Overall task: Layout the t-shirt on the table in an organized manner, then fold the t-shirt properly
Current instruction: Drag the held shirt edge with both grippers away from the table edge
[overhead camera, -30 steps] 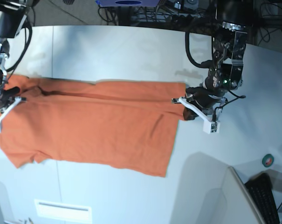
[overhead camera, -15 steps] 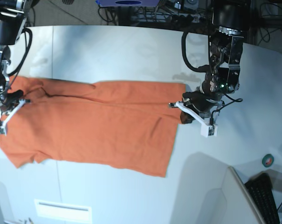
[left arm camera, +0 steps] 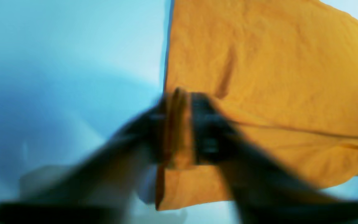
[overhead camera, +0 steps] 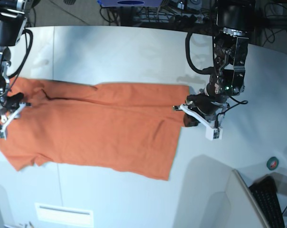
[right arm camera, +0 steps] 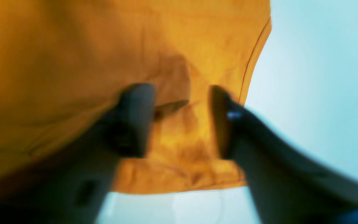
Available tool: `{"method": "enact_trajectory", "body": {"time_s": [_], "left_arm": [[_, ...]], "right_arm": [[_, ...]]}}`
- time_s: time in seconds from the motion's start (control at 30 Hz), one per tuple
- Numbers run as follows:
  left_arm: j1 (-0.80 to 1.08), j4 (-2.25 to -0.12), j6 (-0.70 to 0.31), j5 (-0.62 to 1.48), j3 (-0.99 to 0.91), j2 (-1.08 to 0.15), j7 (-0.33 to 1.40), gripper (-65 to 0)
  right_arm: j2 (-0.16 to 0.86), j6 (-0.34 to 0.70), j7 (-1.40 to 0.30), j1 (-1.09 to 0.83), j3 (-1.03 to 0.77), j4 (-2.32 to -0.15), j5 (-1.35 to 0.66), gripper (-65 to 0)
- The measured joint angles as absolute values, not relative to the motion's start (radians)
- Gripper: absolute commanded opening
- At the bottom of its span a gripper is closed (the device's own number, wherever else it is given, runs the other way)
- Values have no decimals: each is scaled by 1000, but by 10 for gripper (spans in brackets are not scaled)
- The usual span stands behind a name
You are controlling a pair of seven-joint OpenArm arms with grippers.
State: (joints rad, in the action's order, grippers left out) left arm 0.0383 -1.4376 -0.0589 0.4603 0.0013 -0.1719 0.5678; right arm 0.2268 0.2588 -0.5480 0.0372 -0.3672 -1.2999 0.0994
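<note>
T-shirt [overhead camera: 96,128] spread mostly flat across the white table [overhead camera: 134,52], one long crease near its far edge. Risk, I judge: corners could drag or bunch as the arms withdraw. Left gripper [left arm camera: 179,130] jaws slightly apart astride the hem; right gripper [right arm camera: 182,121] jaws wide, cloth between them.

T-shirt [overhead camera: 96,128] flat on table [overhead camera: 134,52], between pincers.

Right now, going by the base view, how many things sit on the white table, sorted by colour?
Orange: 1, the t-shirt
Green: 1, a tape roll near the table edge
Black: 1, a keyboard at the corner
Total: 3
</note>
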Motion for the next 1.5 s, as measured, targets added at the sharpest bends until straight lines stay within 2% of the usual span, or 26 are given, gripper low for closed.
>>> {"method": "enact_trajectory", "body": {"time_s": [0.07,0.13,0.2,0.27,0.33,0.4,0.47,0.5,0.53,0.57,0.7,1.17,1.5], "left_arm": [[36,-1438,-59,467,1,-172,568,-225],[33,-1450,-54,468,1,-172,569,-115],[47,-1501,-53,468,-2,-165,568,-58],[73,-1560,-55,470,-24,-135,556,-59],[113,-1594,-61,472,-56,-92,554,-100],[145,-1593,-60,460,-72,-62,568,-207],[150,-1562,-64,460,-68,-62,569,-403],[144,-1544,-61,461,-64,-65,564,-502],[134,-1526,-60,459,-57,-70,564,-611],[120,-1508,-59,456,-47,-73,566,-650],[58,-1415,-65,461,-4,-68,551,-650],[29,-1135,-73,469,84,-92,315,-650],[123,-1196,-86,386,73,-149,277,-650]], "right_arm": [[219,258,-521,18,-386,-1341,94,-273],[196,258,-519,7,-439,-1378,97,-273],[162,258,-524,5,-510,-1426,99,-275],[135,258,-519,6,-574,-1469,96,-276],[112,258,-513,2,-630,-1497,98,-312],[110,257,-516,-17,-645,-1498,103,-423],[113,258,-512,-34,-645,-1461,97,-596],[115,258,-518,-34,-645,-1433,104,-650],[118,259,-517,-33,-645,-1404,100,-650],[123,260,-507,-30,-645,-1376,97,-650],[137,258,-415,-8,-644,-1289,97,-650],[201,251,-402,46,-582,-1012,101,-650],[196,252,-352,-35,-580,-1041,86,-650]]}}
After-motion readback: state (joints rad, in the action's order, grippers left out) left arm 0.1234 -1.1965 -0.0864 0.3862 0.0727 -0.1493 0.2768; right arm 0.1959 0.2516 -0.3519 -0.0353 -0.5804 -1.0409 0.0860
